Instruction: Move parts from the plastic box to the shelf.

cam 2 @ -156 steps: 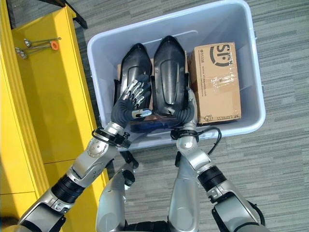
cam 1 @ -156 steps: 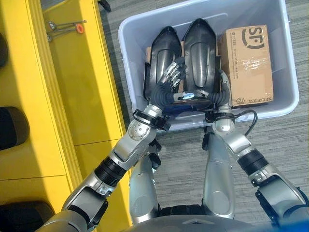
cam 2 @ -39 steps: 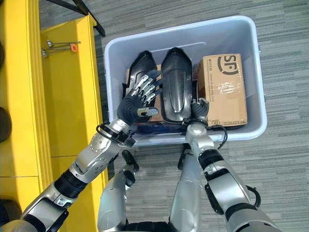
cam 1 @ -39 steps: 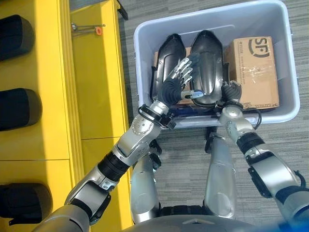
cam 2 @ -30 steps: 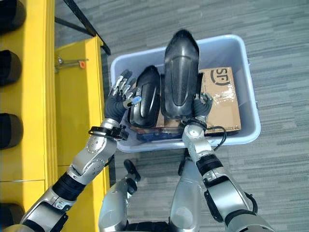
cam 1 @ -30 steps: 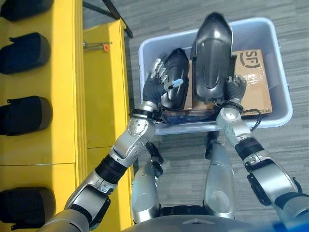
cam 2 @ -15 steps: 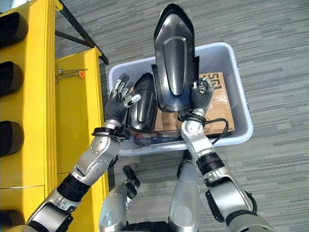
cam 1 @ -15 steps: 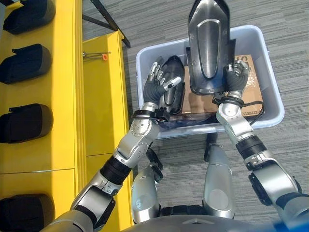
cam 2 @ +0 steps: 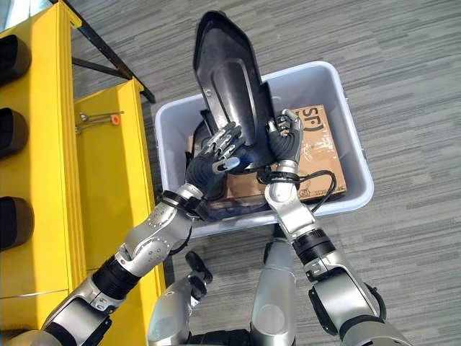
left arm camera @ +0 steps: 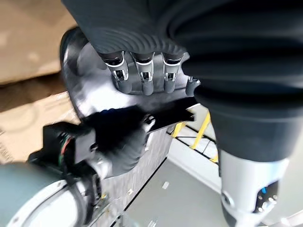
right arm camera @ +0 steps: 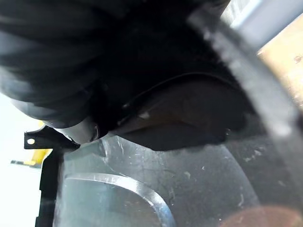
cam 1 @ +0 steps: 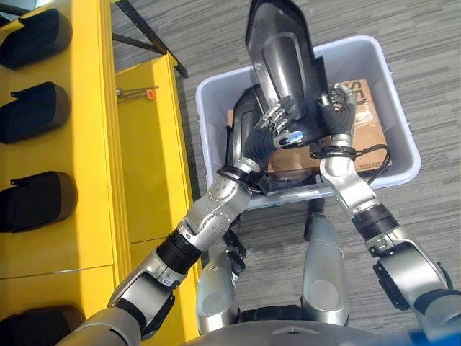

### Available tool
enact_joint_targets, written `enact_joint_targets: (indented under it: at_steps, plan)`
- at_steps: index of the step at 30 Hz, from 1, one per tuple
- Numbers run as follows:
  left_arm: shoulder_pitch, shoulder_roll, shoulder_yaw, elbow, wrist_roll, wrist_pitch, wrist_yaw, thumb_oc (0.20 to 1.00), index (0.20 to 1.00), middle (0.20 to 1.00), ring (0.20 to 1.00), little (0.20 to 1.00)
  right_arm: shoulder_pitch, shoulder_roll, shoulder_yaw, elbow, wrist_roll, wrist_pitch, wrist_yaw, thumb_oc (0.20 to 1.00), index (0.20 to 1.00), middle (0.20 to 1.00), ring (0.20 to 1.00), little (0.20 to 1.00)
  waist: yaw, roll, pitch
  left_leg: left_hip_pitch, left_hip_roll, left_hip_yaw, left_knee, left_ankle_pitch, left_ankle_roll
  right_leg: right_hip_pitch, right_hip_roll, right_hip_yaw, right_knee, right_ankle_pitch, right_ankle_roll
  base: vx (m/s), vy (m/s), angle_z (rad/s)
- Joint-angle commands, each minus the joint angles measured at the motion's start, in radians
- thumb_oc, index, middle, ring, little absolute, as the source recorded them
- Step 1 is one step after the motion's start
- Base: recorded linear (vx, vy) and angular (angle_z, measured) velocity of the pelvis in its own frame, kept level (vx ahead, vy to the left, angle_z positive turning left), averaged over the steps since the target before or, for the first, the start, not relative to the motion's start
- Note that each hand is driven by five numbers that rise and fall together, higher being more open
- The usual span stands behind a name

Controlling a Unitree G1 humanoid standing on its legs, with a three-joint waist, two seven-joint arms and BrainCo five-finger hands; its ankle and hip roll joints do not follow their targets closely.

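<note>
The right hand holds one glossy black moulded plastic cover (cam 1: 282,61) lifted above the grey plastic box (cam 1: 403,148).
Left hand (cam 1: 272,131) lays nearly straight fingers flat against the cover's near-left flank; right hand (cam 2: 283,143) curls round its near-right edge. A second black cover (cam 1: 243,122) and a brown cardboard carton (cam 1: 369,126) lie in the box, right of the yellow shelf (cam 1: 90,130). Likely stiff, light, slick: grip its rims, not its face.

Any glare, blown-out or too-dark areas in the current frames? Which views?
Left eye view: a pale sheen runs down the lifted black part, its contours readable. Left wrist view: a bright highlight sits on the part just past the left hand. Right wrist view: the right hand and the part's edge read nearly black; the background strip beside them is washed out white.
</note>
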Motion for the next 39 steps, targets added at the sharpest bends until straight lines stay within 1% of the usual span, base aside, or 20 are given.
enact_joint_targets:
  at_steps: [1,2,5,7,8,12,15,16,18,20,21,22,23,24,25,28,32,33,36,39]
  plan:
    - [0.002,-0.037,-0.020,-0.075,-0.057,-0.022,-0.007,1.000,1.000,1.000,1.000,1.000,-0.037,0.039,0.011,-0.098,-0.073,-0.083,-0.023,0.200,0.200,0.200,0.200,0.200,-0.001,-0.009,-0.075,0.020,0.077,-0.045,0.107,-0.144,0.005,0.052,-0.033,0.078,-0.031,-0.051,0.080,0.00,0.000,0.00]
    - [0.001,-0.052,-0.025,-0.071,-0.116,-0.035,0.016,1.000,1.000,1.000,1.000,1.000,-0.034,0.045,0.016,-0.103,-0.094,-0.093,-0.055,0.200,0.200,0.200,0.200,0.200,-0.004,-0.009,-0.077,0.021,0.079,-0.042,0.108,-0.144,0.005,0.053,-0.034,0.080,-0.032,-0.050,0.082,0.02,0.032,-0.01]
    - [-0.014,-0.081,-0.020,-0.071,-0.126,-0.070,0.077,1.000,1.000,1.000,1.000,1.000,-0.036,0.064,0.019,-0.127,-0.135,-0.088,-0.059,0.200,0.200,0.200,0.200,0.200,-0.013,-0.007,-0.077,0.026,0.083,-0.032,0.102,-0.141,0.004,0.046,-0.036,0.086,-0.030,-0.048,0.083,-0.01,0.033,-0.04]
    - [-0.032,-0.091,-0.014,-0.061,-0.090,-0.109,0.098,1.000,1.000,1.000,1.000,1.000,-0.042,0.072,0.017,-0.133,-0.138,-0.072,-0.063,0.200,0.200,0.200,0.200,0.200,-0.014,-0.009,-0.075,0.028,0.082,-0.031,0.092,-0.136,0.000,0.044,-0.033,0.084,-0.030,-0.049,0.082,-0.04,-0.006,-0.13]
    - [-0.033,-0.088,-0.004,-0.074,-0.007,-0.138,0.125,1.000,1.000,1.000,1.000,1.000,-0.042,0.072,0.015,-0.132,-0.147,-0.062,-0.074,0.200,0.200,0.200,0.200,0.200,-0.012,-0.011,-0.074,0.029,0.080,-0.033,0.088,-0.134,-0.001,0.046,-0.034,0.081,-0.035,-0.047,0.082,-0.03,-0.029,-0.07]
    - [-0.025,-0.045,0.053,-0.138,0.192,-0.212,0.160,1.000,1.000,1.000,1.000,1.000,-0.013,0.063,0.003,-0.133,-0.141,-0.038,-0.117,0.200,0.200,0.200,0.200,0.200,0.000,-0.011,-0.083,0.031,0.079,-0.040,0.087,-0.136,-0.001,0.050,-0.042,0.073,-0.038,-0.049,0.082,-0.01,-0.007,-0.01]
    - [0.000,0.033,0.187,-0.220,0.287,-0.305,0.257,1.000,1.000,1.000,1.000,1.000,0.041,0.048,-0.041,-0.095,-0.127,-0.076,-0.166,0.200,0.200,0.200,0.200,0.200,0.028,-0.005,-0.096,0.017,0.082,-0.049,0.090,-0.121,0.011,0.041,-0.050,0.065,-0.036,-0.035,0.072,-0.06,-0.063,0.07]
    - [0.014,0.057,0.254,-0.228,0.296,-0.343,0.333,1.000,1.000,1.000,1.000,1.000,0.061,0.046,-0.064,-0.084,-0.119,-0.095,-0.186,0.200,0.200,0.200,0.200,0.200,0.042,-0.008,-0.101,0.014,0.078,-0.064,0.087,-0.122,0.010,0.044,-0.054,0.057,-0.033,-0.039,0.073,-0.02,-0.087,0.18]
    - [0.020,0.063,0.284,-0.225,0.283,-0.351,0.377,1.000,1.000,1.000,1.000,1.000,0.066,0.047,-0.072,-0.079,-0.115,-0.103,-0.195,0.200,0.200,0.200,0.200,0.200,0.047,-0.011,-0.103,0.011,0.079,-0.071,0.086,-0.122,0.009,0.044,-0.055,0.053,-0.032,-0.040,0.073,-0.02,-0.071,0.26]
    - [0.026,0.067,0.319,-0.209,0.303,-0.380,0.431,1.000,1.000,1.000,1.000,1.000,0.069,0.054,-0.073,-0.076,-0.111,-0.101,-0.213,0.200,0.200,0.200,0.200,0.200,0.052,-0.019,-0.106,0.009,0.081,-0.080,0.088,-0.125,0.007,0.043,-0.055,0.053,-0.031,-0.042,0.074,-0.02,-0.073,0.24]
    - [0.034,0.065,0.342,-0.211,0.340,-0.371,0.466,1.000,1.000,1.000,1.000,1.000,0.072,0.057,-0.077,-0.079,-0.111,-0.100,-0.224,0.200,0.200,0.200,0.200,0.200,0.058,-0.024,-0.106,0.005,0.084,-0.084,0.091,-0.124,0.006,0.044,-0.057,0.049,-0.031,-0.043,0.073,-0.02,-0.056,0.10]
    - [0.035,0.065,0.343,-0.213,0.341,-0.370,0.467,1.000,1.000,1.000,1.000,1.000,0.073,0.057,-0.076,-0.078,-0.111,-0.100,-0.224,0.200,0.200,0.200,0.200,0.200,0.058,-0.024,-0.106,0.005,0.084,-0.085,0.091,-0.124,0.006,0.044,-0.057,0.049,-0.031,-0.043,0.073,-0.02,-0.072,0.05]
    - [0.042,0.065,0.362,-0.207,0.364,-0.335,0.502,1.000,1.000,1.000,1.000,1.000,0.072,0.055,-0.080,-0.077,-0.103,-0.104,-0.235,0.200,0.200,0.200,0.200,0.200,0.064,-0.028,-0.105,0.002,0.087,-0.092,0.092,-0.123,0.004,0.045,-0.058,0.045,-0.029,-0.043,0.073,-0.01,-0.038,0.01]
    - [0.042,0.065,0.362,-0.208,0.365,-0.334,0.503,1.000,1.000,1.000,1.000,1.000,0.071,0.055,-0.080,-0.077,-0.103,-0.104,-0.235,0.200,0.200,0.200,0.200,0.200,0.064,-0.028,-0.105,0.002,0.087,-0.093,0.092,-0.123,0.004,0.046,-0.058,0.044,-0.029,-0.043,0.073,-0.03,-0.080,0.05]
    - [0.044,0.065,0.373,-0.175,0.328,-0.314,0.475,1.000,1.000,1.000,1.000,1.000,0.062,0.057,-0.079,-0.079,-0.098,-0.116,-0.234,0.200,0.200,0.200,0.200,0.200,0.066,-0.036,-0.103,0.000,0.091,-0.098,0.093,-0.123,-0.001,0.044,-0.055,0.045,-0.031,-0.043,0.073,-0.03,-0.049,0.04]
    - [0.042,0.055,0.350,-0.141,0.169,-0.181,0.332,1.000,1.000,1.000,1.000,1.000,0.046,0.061,-0.075,-0.084,-0.120,-0.126,-0.218,0.200,0.200,0.200,0.200,0.200,0.065,-0.041,-0.099,-0.004,0.097,-0.096,0.097,-0.123,-0.001,0.040,-0.051,0.046,-0.028,-0.042,0.074,-0.03,-0.039,0.06]
    - [0.036,0.036,0.282,-0.114,0.148,-0.086,0.265,1.000,1.000,1.000,1.000,1.000,0.028,0.064,-0.076,-0.128,-0.142,-0.124,-0.187,0.200,0.200,0.200,0.200,0.200,0.058,-0.049,-0.092,-0.005,0.103,-0.091,0.100,-0.123,0.000,0.043,-0.043,0.047,-0.038,-0.035,0.076,-0.02,-0.024,0.01]
    - [0.037,0.029,0.260,-0.114,0.119,-0.047,0.233,1.000,1.000,1.000,1.000,1.000,0.020,0.063,-0.076,-0.145,-0.155,-0.128,-0.182,0.200,0.200,0.200,0.200,0.200,0.055,-0.048,-0.089,-0.006,0.103,-0.089,0.100,-0.122,0.000,0.043,-0.040,0.049,-0.042,-0.032,0.077,-0.02,0.001,-0.05]
    - [0.049,0.019,0.221,-0.116,0.092,-0.030,0.226,1.000,1.000,1.000,1.000,1.000,0.018,0.055,-0.083,-0.182,-0.167,-0.147,-0.166,0.200,0.200,0.200,0.200,0.200,0.052,-0.044,-0.084,-0.002,0.100,-0.088,0.096,-0.121,0.001,0.047,-0.036,0.050,-0.047,-0.029,0.077,-0.01,0.011,-0.06]
    - [0.068,-0.001,0.176,-0.111,0.038,-0.041,0.248,1.000,1.000,1.000,1.000,1.000,0.011,0.047,-0.074,-0.247,-0.211,-0.162,-0.146,0.200,0.200,0.200,0.200,0.200,0.039,-0.040,-0.080,0.013,0.096,-0.075,0.084,-0.117,0.001,0.050,-0.032,0.056,-0.055,-0.025,0.080,-0.01,0.043,-0.08]
